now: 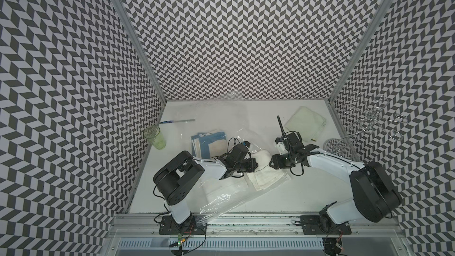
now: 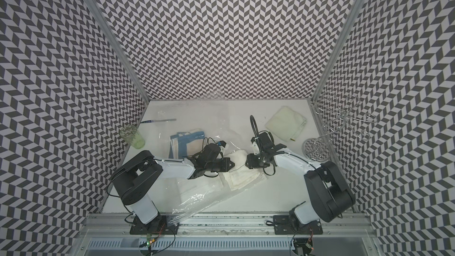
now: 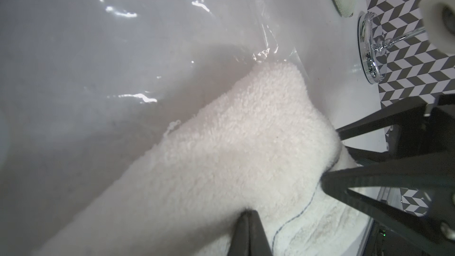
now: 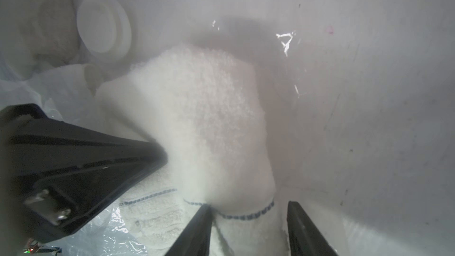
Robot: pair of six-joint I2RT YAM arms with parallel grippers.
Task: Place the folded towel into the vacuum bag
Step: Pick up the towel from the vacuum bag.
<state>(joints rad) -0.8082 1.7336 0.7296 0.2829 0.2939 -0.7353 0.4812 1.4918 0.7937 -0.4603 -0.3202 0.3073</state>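
The left arm (image 1: 211, 168) rises from its front-left base, doubles back at the elbow and runs its forearm low over the bench (image 1: 307, 193) toward the middle. The left end effector (image 1: 256, 165) points at its partner. Its fingers are pressed together, with the tip sunk in the nap of the towel (image 1: 262, 157); whether any cloth is caught between them I cannot tell.

The right arm (image 1: 327, 166) comes from the front-right base, elbow high near the right wall, forearm sloping down toward the middle. The right end effector (image 1: 271, 163) is spread. In the right wrist view its fingers (image 4: 197, 230) straddle the towel's blue-stitched edge, one touching the cloth, the other just clear of it.

The towel sits mid-bench between the two tips, one end humped up, the rest flat toward the front. The bag (image 1: 221, 200) lies clear and crinkled across the bench, reaching the front rail, and its cap (image 4: 103, 23) is near the hump. Whether the towel is inside the bag I cannot tell.
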